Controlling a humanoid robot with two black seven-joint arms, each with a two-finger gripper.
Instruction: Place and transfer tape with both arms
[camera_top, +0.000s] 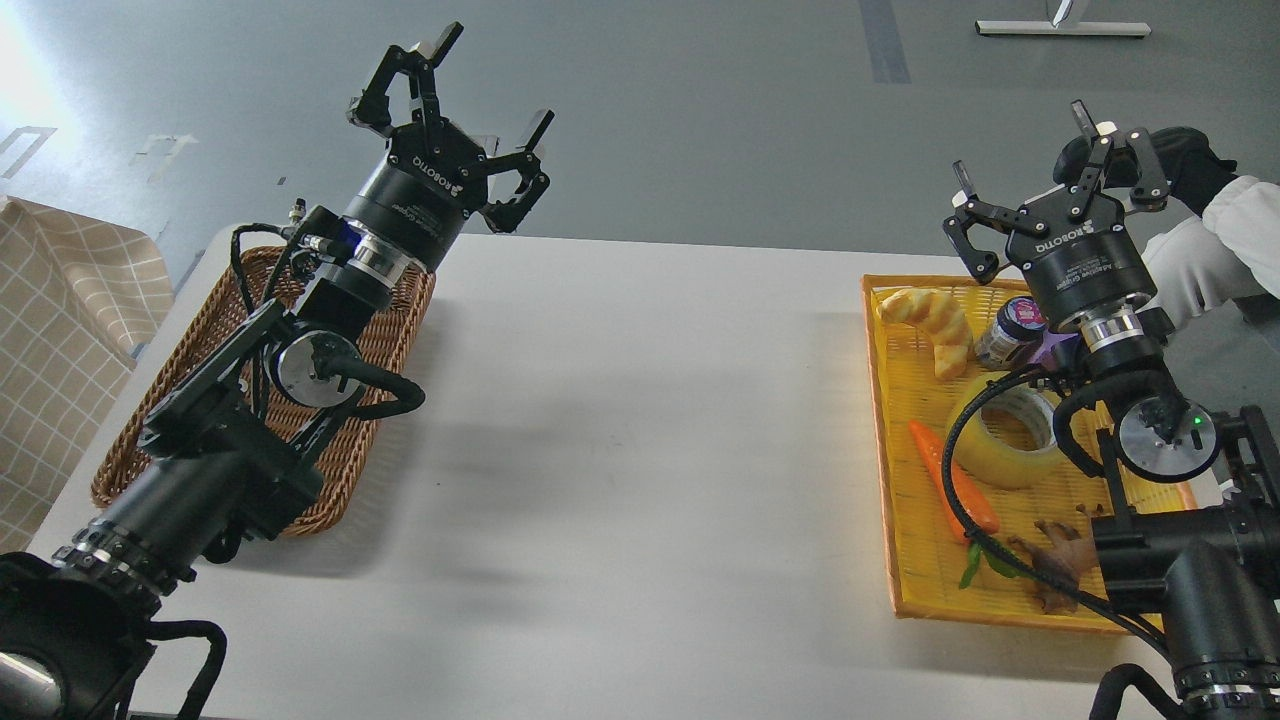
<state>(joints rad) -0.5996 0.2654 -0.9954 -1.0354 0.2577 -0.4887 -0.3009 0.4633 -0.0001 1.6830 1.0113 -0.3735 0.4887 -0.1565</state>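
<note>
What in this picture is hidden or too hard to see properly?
- Head view: the translucent yellow tape roll is partly covered by the right arm's black cable.
- Head view: the small dark-lidded jar has an unreadable label, too small.
- Head view: the brown wicker basket is largely hidden behind the left arm.

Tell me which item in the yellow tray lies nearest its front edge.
The brown toy figure, near the middle of the yellow tray's front edge. The carrot and tape lie farther back; the bread and jar farthest.
</note>
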